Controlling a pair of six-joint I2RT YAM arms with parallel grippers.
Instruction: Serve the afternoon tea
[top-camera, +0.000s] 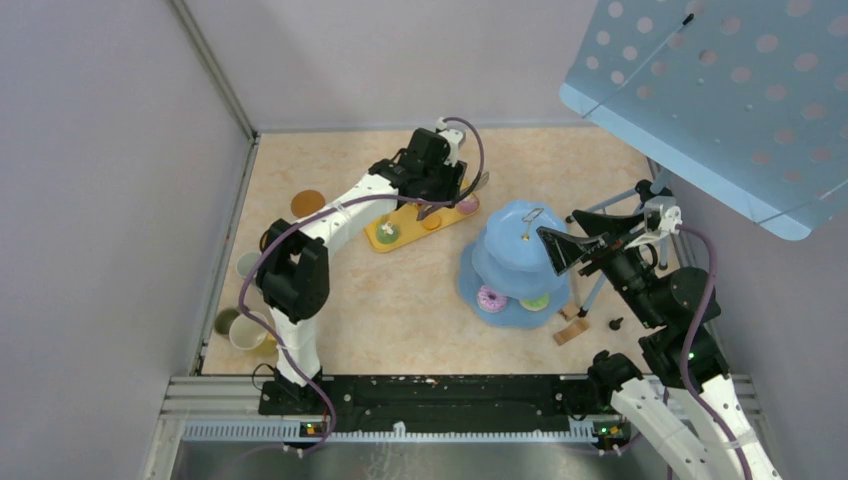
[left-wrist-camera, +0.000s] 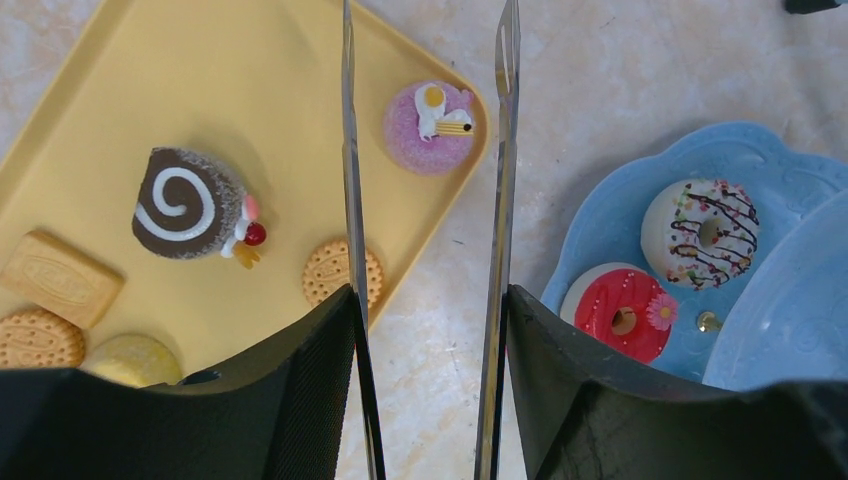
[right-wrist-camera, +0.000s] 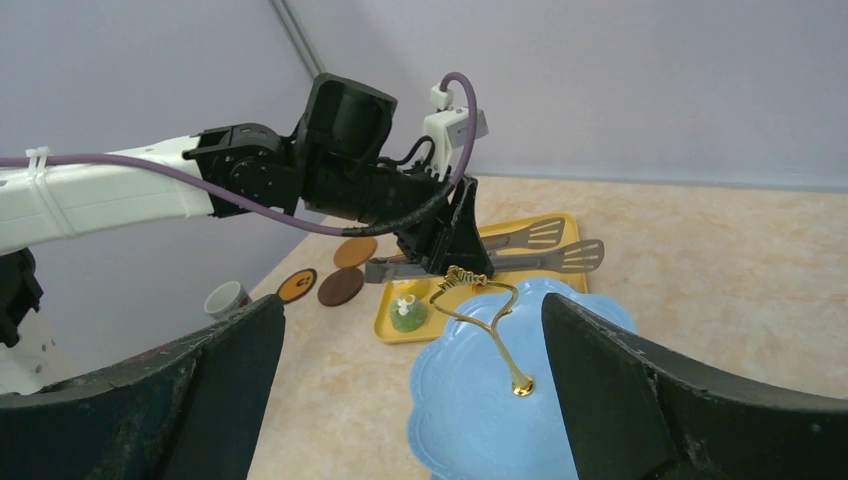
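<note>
My left gripper (left-wrist-camera: 430, 300) is shut on the long metal tongs (left-wrist-camera: 347, 150), whose two blades stand apart, empty, over the right edge of the yellow tray (left-wrist-camera: 250, 100). On the tray lie a pink cupcake (left-wrist-camera: 430, 127), a chocolate swirl cupcake (left-wrist-camera: 190, 203) and orange biscuits (left-wrist-camera: 330, 270). The pale-blue stand (top-camera: 515, 245) is right of the tray; a lower tier holds a white donut (left-wrist-camera: 706, 232) and a red donut (left-wrist-camera: 618, 310). My right gripper (right-wrist-camera: 412, 310) hangs open just above the stand's bare top tier (right-wrist-camera: 480, 400) and gold handle (right-wrist-camera: 480, 300).
Brown coasters (right-wrist-camera: 341, 286) and a grey mug (right-wrist-camera: 225, 298) sit left of the tray by the wall. More mugs (top-camera: 245, 333) stand at the near left. Wooden blocks (top-camera: 571, 332) lie right of the stand. A blue perforated panel (top-camera: 720, 90) overhangs the far right.
</note>
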